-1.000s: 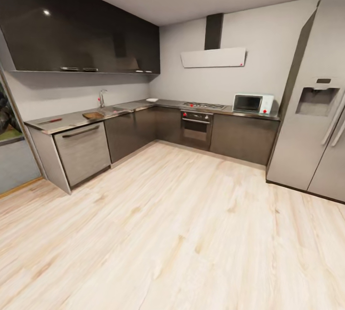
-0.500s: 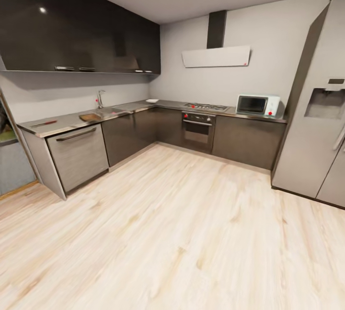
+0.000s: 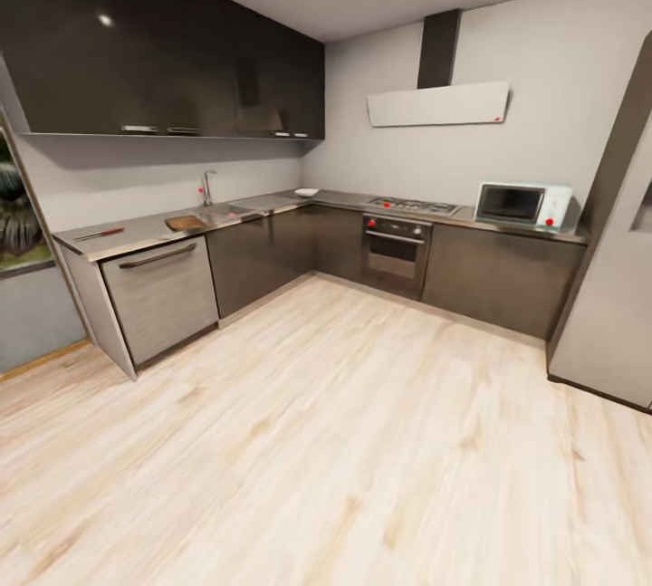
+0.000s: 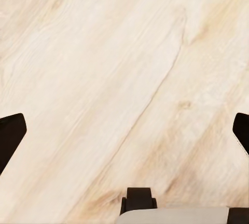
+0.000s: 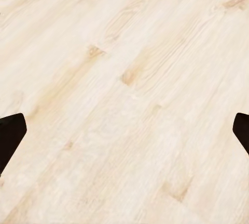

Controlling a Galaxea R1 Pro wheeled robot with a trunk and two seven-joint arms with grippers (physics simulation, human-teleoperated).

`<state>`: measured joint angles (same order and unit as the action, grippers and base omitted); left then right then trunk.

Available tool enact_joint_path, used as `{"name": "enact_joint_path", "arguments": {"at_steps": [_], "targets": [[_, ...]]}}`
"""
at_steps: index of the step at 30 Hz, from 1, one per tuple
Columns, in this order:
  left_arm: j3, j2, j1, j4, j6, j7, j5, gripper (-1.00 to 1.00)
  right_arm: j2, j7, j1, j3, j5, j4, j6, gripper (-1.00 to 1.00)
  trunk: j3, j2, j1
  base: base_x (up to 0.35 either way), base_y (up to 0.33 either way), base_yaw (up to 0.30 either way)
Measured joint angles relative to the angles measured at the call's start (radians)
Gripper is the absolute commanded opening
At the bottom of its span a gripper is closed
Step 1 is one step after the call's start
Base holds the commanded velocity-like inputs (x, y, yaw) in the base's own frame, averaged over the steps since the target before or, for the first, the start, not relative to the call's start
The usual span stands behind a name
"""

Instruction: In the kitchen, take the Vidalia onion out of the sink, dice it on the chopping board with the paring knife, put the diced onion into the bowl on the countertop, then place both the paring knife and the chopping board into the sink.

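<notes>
Head view faces distant kitchen; wrist views face floor (image 4: 104,78) closely.

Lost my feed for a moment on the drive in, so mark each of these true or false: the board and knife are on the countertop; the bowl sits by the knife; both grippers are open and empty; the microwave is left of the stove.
1. The chopping board and paring knife lie on the countertop. True.
2. The bowl sits beside the knife. False: it is far along the counter, past the sink.
3. The left gripper and right gripper are open, holding nothing. True.
4. The microwave is left of the stove. False: it is to the right.
</notes>
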<state>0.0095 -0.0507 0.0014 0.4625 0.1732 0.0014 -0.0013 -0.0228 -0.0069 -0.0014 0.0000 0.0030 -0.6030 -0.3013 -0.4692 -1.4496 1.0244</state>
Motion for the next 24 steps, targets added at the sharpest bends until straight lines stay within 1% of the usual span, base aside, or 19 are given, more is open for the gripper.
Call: {"name": "enact_joint_path", "arguments": {"at_steps": [24], "targets": [[0.000, 0.000, 0.000, 0.001, 0.000, 0.001, 0.000, 1.00, 0.002, 0.000, 0.000, 0.000, 0.000, 0.000, 0.000, 1.00, 0.000, 0.000, 0.000, 0.300, -0.103, 0.166]]}}
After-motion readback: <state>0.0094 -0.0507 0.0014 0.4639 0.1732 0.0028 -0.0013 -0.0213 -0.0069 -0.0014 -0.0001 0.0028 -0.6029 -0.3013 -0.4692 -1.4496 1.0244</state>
